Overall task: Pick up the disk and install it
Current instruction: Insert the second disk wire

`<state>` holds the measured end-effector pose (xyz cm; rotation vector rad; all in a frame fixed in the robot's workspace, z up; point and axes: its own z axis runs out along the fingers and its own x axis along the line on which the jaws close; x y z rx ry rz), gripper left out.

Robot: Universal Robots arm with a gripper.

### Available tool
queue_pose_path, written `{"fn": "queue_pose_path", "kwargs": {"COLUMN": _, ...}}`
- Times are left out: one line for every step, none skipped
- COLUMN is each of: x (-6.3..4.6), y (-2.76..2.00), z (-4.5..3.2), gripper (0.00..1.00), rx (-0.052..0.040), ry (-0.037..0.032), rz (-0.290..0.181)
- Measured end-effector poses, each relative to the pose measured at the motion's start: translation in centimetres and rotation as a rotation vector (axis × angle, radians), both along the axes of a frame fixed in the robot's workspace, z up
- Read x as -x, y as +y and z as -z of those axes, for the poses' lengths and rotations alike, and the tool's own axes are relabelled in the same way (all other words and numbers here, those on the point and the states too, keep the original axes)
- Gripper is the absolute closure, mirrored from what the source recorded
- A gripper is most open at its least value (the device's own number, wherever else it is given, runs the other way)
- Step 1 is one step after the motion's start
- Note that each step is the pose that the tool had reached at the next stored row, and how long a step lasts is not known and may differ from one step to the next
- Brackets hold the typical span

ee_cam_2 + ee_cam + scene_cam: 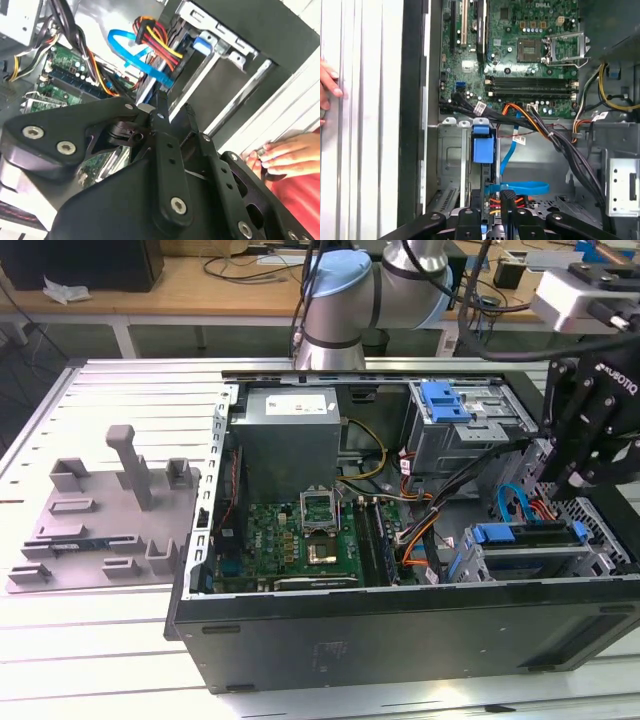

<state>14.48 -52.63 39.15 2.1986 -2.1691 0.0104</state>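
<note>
Disk (528, 552) sits in the case's drive bay at 4 o'clock, blue frame, silver side. Jaws nearly closed, empty, gripper (577, 480) just above.

Slotted aluminium bench (120, 390) under even light; behind it, wooden desk (200, 280) strewn with cables (250, 265), dark floor beneath.

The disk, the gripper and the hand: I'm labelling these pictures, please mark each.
disk (530, 562), exterior view, top face.
gripper (492, 200), first wrist view, between its fingertips.
hand (287, 155), second wrist view, the knuckles.
</note>
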Motion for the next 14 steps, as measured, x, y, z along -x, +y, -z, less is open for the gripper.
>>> {"fn": "queue_pose_path", "kwargs": {"x": 0.3, "y": 0.00, "z": -0.08, "gripper": 0.70, "rx": 0.0015, "ry": -0.0002, "rz": 0.000}}
{"fn": "queue_pose_path", "kwargs": {"x": 0.7, "y": 0.00, "z": -0.15, "gripper": 0.70, "rx": 0.0035, "ry": -0.0008, "rz": 0.000}}
{"fn": "queue_pose_path", "kwargs": {"x": 1.1, "y": 0.01, "z": -0.16, "gripper": 0.71, "rx": 0.0044, "ry": -0.0016, "rz": 0.000}}
{"fn": "queue_pose_path", "kwargs": {"x": 1.4, "y": 0.04, "z": -0.18, "gripper": 0.71, "rx": 0.0053, "ry": -0.0028, "rz": 0.000}}
{"fn": "queue_pose_path", "kwargs": {"x": 1.7, "y": 0.12, "z": -0.19, "gripper": 0.85, "rx": 0.0063, "ry": -0.0047, "rz": 0.000}}
{"fn": "queue_pose_path", "kwargs": {"x": 1.9, "y": 0.18, "z": -0.19, "gripper": 0.89, "rx": 0.0067, "ry": -0.0062, "rz": 0.000}}
{"fn": "queue_pose_path", "kwargs": {"x": 2.2, "y": 0.28, "z": -0.19, "gripper": 0.89, "rx": 0.0073, "ry": -0.0080, "rz": 0.000}}
{"fn": "queue_pose_path", "kwargs": {"x": 2.3, "y": 0.37, "z": -0.19, "gripper": 0.89, "rx": 0.0076, "ry": -0.0093, "rz": 0.000}}
{"fn": "queue_pose_path", "kwargs": {"x": 2.6, "y": 0.48, "z": -0.18, "gripper": 0.89, "rx": 0.0083, "ry": -0.0110, "rz": 0.000}}
{"fn": "queue_pose_path", "kwargs": {"x": 2.6, "y": 0.51, "z": -0.18, "gripper": 0.89, "rx": 0.0084, "ry": -0.0114, "rz": 0.000}}
{"fn": "queue_pose_path", "kwargs": {"x": 2.6, "y": 0.51, "z": -0.18, "gripper": 0.89, "rx": 0.0085, "ry": -0.0117, "rz": 0.000}}
{"fn": "queue_pose_path", "kwargs": {"x": 2.6, "y": 0.50, "z": -0.18, "gripper": 0.89, "rx": 0.0085, "ry": -0.0121, "rz": 0.000}}
{"fn": "queue_pose_path", "kwargs": {"x": 2.7, "y": 0.51, "z": -0.19, "gripper": 0.89, "rx": 0.0087, "ry": -0.0125, "rz": 0.000}}
{"fn": "queue_pose_path", "kwargs": {"x": 2.7, "y": 0.51, "z": -0.18, "gripper": 0.89, "rx": 0.0085, "ry": -0.0127, "rz": 0.000}}
